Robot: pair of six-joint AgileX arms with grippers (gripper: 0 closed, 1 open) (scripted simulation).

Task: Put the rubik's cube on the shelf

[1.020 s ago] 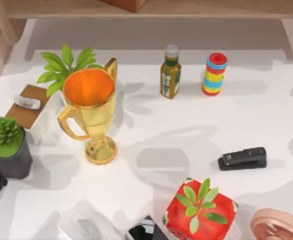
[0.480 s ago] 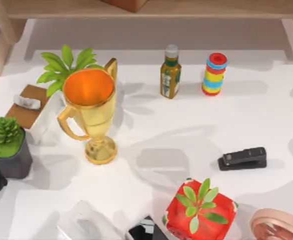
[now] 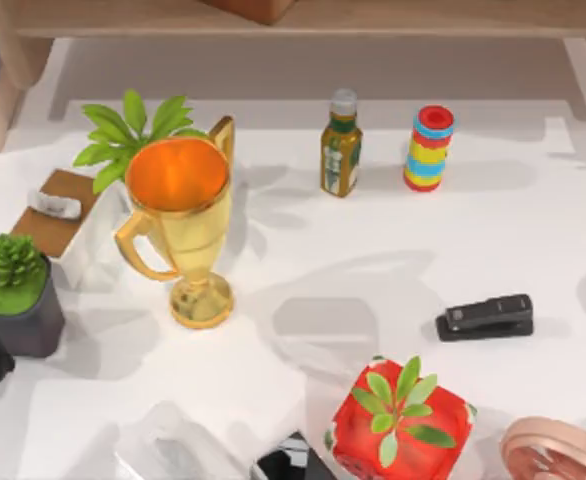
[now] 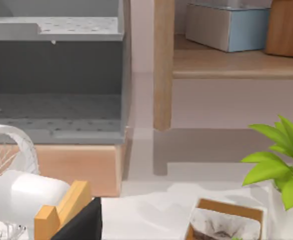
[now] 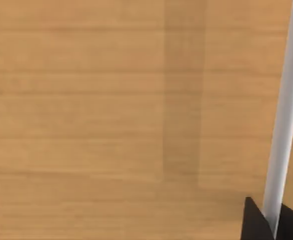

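Your top view had the shelf (image 3: 303, 18) running along the desk's (image 3: 373, 270) far edge above the bottle (image 3: 340, 145) and striped cylinder (image 3: 429, 148); jaw state couldn't be told.

A broad bare patch of tabletop (image 3: 373, 260) is lying open in the middle for my tool. The gold trophy (image 3: 178, 225) is standing tall at its left, the bottle (image 3: 340, 145) and striped cylinder (image 3: 429, 148) are guarding the far side before the shelf (image 3: 303, 22), the black stapler (image 3: 485, 317) is lying at the right, and the red planter (image 3: 398, 420) is blocking the near edge.
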